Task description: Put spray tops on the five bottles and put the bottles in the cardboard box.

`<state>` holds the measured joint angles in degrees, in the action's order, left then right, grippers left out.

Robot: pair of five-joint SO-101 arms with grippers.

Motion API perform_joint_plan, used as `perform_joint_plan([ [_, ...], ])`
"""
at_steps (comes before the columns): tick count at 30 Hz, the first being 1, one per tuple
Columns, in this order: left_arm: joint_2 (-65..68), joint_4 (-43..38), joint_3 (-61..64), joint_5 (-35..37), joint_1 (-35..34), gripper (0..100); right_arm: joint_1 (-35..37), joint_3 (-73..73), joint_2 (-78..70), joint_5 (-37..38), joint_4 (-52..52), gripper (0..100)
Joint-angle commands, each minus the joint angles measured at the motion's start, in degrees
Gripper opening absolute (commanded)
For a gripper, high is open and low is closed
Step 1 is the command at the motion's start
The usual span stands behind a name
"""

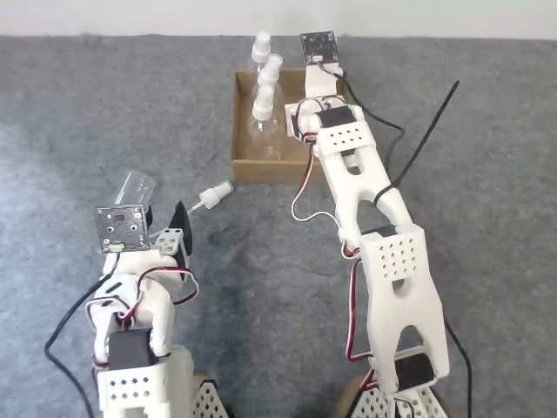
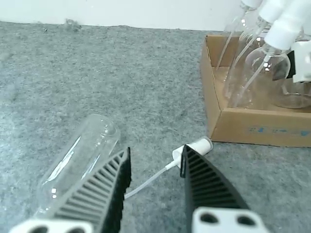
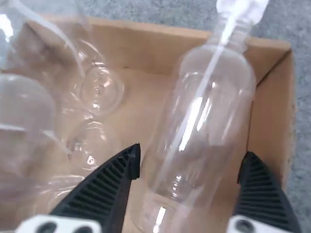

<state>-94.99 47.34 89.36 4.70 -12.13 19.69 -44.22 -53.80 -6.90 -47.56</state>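
One capless clear plastic bottle [image 2: 80, 155] lying beside my spread left claw [image 2: 157, 150], white spray top [image 2: 197, 146] near, right claw [image 3: 192, 151] gaping too.

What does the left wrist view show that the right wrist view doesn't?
Left wrist only: the open left gripper above the carpet, an uncapped bottle lying on its side, and a loose spray top near it. Right wrist only: the look down inside, with the right gripper at one capped bottle. Both: the cardboard box and the capped bottles in it.
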Motion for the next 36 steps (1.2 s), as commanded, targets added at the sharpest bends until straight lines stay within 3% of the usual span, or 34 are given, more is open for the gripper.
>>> perform_joint_plan([
  [1,-0.7,0.26,-3.3,-0.79,-0.18,16,0.22,-1.32,1.27,-0.53,1.71,30.0],
  [10,-0.7,0.26,-3.3,-0.79,-0.18,16,-1.63,-1.32,-0.22,-0.62,3.21,29.7],
  [28,-0.7,0.26,-3.3,-0.79,-0.18,16,-4.26,-1.41,0.4,-0.62,4.09,4.2],
  [36,-0.7,0.26,-3.3,-0.79,-0.18,16,-4.97,-1.32,2.68,-0.53,2.68,2.4],
])
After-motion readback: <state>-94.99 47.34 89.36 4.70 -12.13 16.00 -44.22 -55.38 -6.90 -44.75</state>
